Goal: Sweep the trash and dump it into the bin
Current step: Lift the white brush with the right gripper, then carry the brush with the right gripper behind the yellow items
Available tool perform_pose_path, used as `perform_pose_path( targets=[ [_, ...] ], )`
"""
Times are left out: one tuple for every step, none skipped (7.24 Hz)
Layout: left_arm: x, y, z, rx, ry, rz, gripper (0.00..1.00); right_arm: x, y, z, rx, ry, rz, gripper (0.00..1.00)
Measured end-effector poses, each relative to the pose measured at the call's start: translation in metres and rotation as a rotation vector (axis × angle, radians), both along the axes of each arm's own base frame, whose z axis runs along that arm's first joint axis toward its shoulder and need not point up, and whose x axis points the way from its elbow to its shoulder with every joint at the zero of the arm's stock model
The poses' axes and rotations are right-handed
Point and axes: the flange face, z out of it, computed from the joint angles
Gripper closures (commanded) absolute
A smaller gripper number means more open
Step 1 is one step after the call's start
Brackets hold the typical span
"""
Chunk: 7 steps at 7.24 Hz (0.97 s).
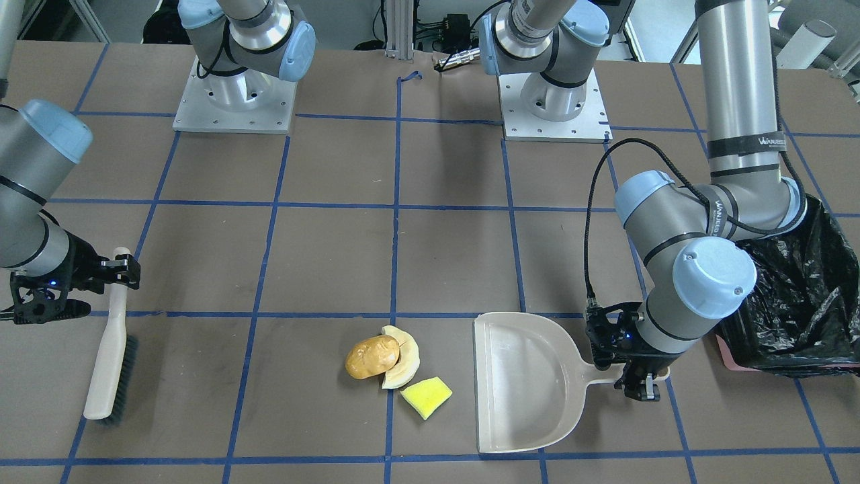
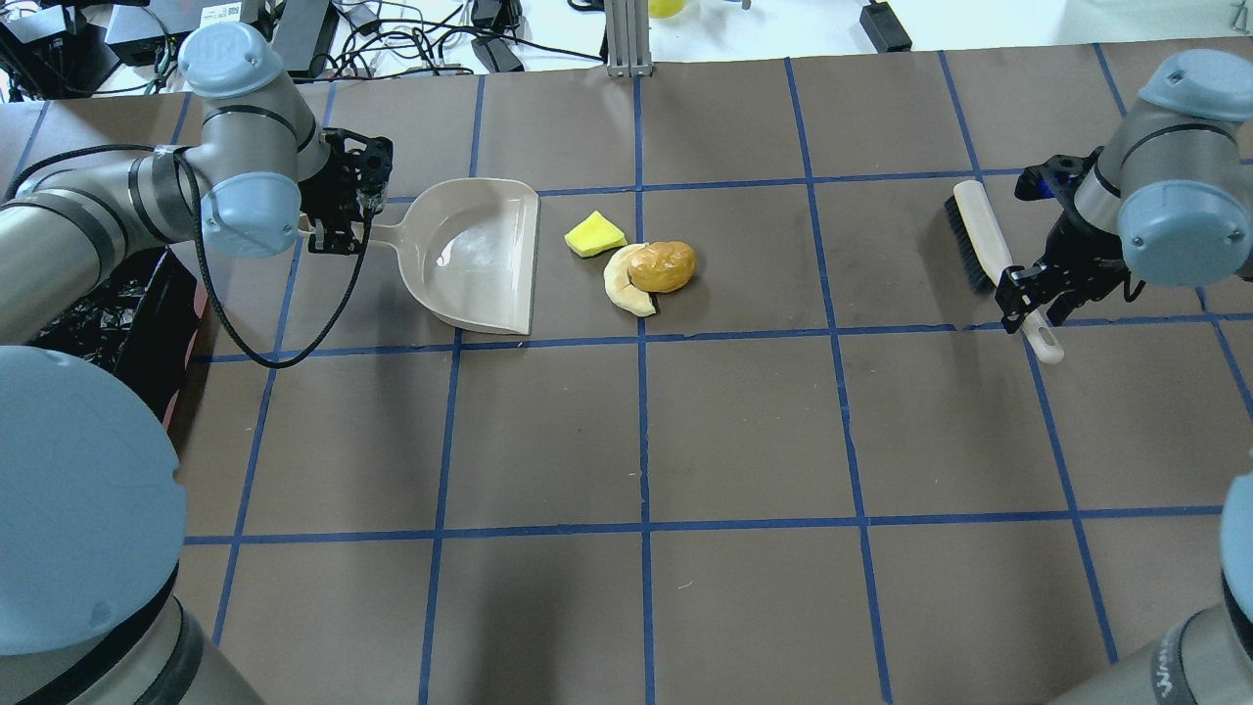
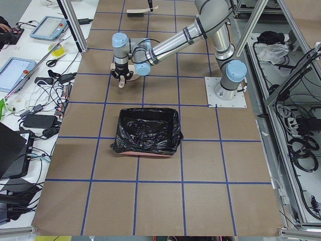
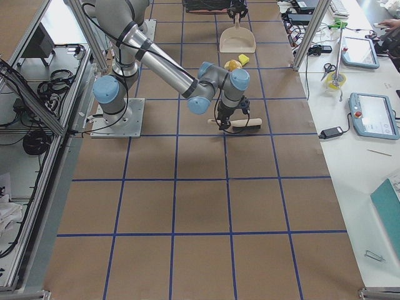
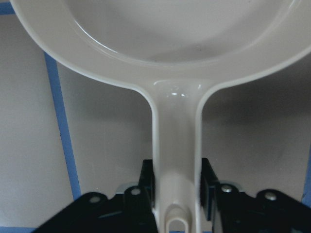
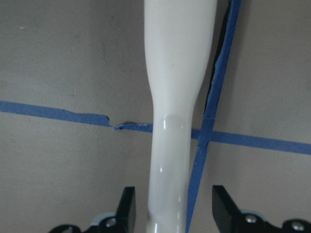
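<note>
Left gripper (image 1: 628,368) is clamped on the dustpan (image 1: 524,383) handle, with its fingers (image 5: 147,182) tight against both sides near the handle's end. The pan lies flat on the table (image 1: 322,255) with its straight open lip facing the trash, which looks like a catcher setup. Right gripper (image 1: 123,269) straddles the brush (image 1: 107,356) handle but isn't closed. The wrist view shows a gap between each finger (image 6: 127,209) and the handle, so it's gripping nothing yet. The brush lies well beyond the trash from the dustpan's lip, which puts the pile between brush and pan, probably for one straight sweep. All the trash is on the table and none is in the pan. The yellow wedge (image 1: 426,396) is nearest the lip, close but not touching it. The roll (image 1: 369,356) and crescent slice (image 1: 408,366) are just past the wedge, with the roll tucked against the crescent's inner curve. The bin (image 1: 799,302) sits behind the dustpan's handle end, on the side away from the trash, so I'd guess a short swing to dump. The pan and brush handle are smooth, glossy beige plastic, and the brush bristles are dark and stiff-looking. The roll is shiny golden-brown and oval, the slice matte pale cream, and the wedge porous like a sponge. The bin is a box lined with a crinkled, shiny black bag, and a pink edge shows at its base. The table surface is matte brown with a blue tape grid.
</note>
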Motion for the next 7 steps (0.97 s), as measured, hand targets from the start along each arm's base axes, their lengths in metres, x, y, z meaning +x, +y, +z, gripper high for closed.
perform_pose_path(
  targets=[
    [0.000, 0.000, 0.000, 0.000, -0.001, 0.001, 1.00, 0.000, 0.000, -0.001, 0.003, -0.001, 0.001, 1.00],
    [0.000, 0.000, 0.001, -0.001, -0.002, 0.001, 1.00, 0.000, 0.001, -0.001, 0.008, -0.001, 0.001, 1.00],
    [0.000, 0.000, 0.002, -0.002, -0.003, 0.002, 1.00, 0.000, 0.001, -0.001, 0.016, -0.003, -0.003, 1.00],
    [0.000, 0.000, 0.002, -0.003, -0.003, 0.002, 1.00, 0.000, 0.001, 0.001, 0.023, -0.005, -0.009, 1.00],
    [0.000, 0.000, 0.002, -0.003, -0.003, 0.003, 1.00, 0.000, -0.002, 0.006, 0.018, -0.001, -0.024, 1.00],
    [0.000, 0.000, 0.002, -0.003, -0.002, 0.003, 1.00, 0.007, -0.009, 0.015, 0.010, 0.004, -0.069, 1.00],
    [0.000, 0.000, 0.002, -0.003, -0.002, 0.003, 1.00, 0.030, -0.017, 0.024, 0.009, 0.002, -0.135, 1.00]
  ],
)
